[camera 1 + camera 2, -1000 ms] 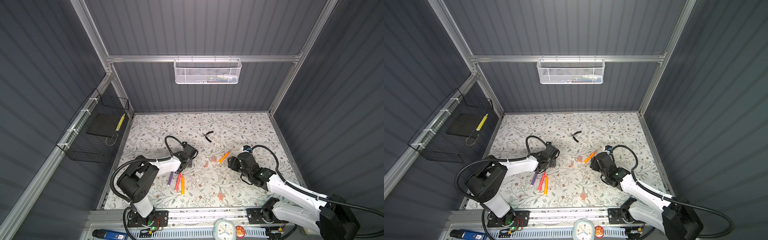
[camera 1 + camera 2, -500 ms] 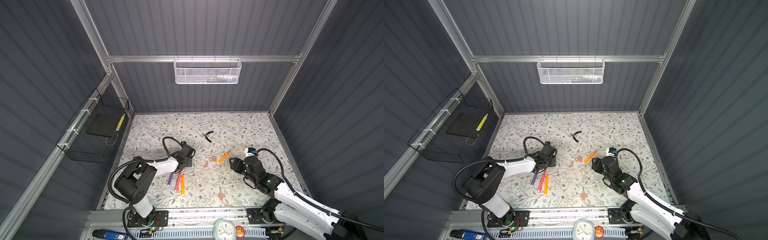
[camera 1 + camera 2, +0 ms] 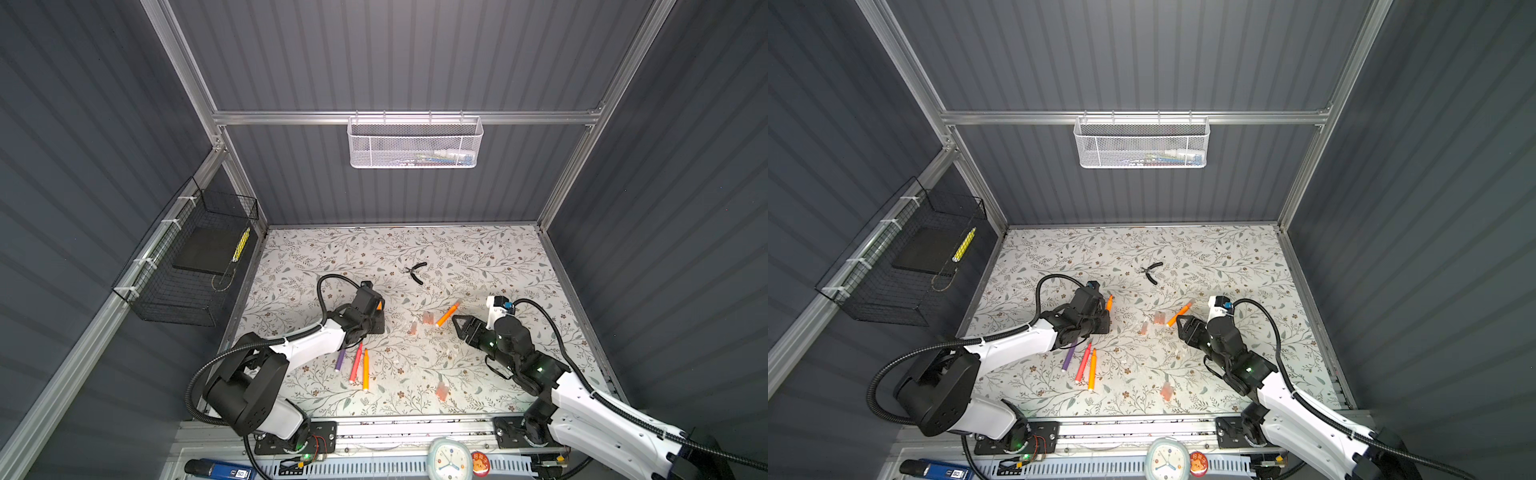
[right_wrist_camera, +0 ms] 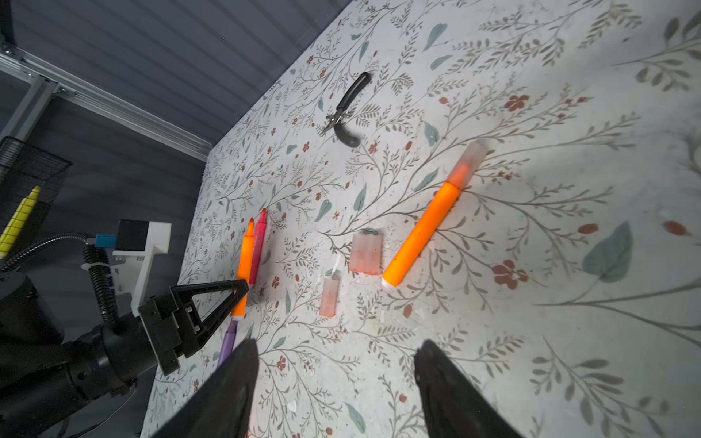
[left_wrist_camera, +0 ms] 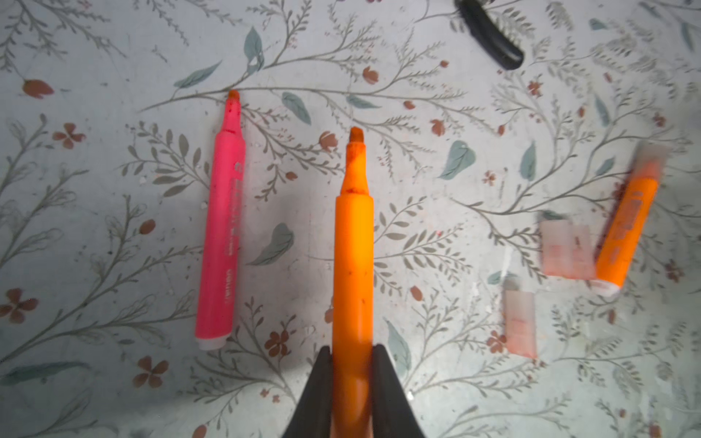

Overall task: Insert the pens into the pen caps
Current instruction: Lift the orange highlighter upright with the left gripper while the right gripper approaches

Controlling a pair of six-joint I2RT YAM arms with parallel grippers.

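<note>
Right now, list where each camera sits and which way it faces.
Top views: both high over the front edge, looking down and back at the floral table; left arm and right arm show.
Left wrist: above the left gripper, looking down along it; its fingers, shut on an uncapped orange pen, show.
Right wrist: behind the open right gripper, looking across the table toward the left arm; its fingers show.
Shared: both wrist views show the capped orange pen, pinkish caps and pliers.

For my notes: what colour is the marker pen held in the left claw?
Orange. The marker pen shows best in the left wrist view.
</note>
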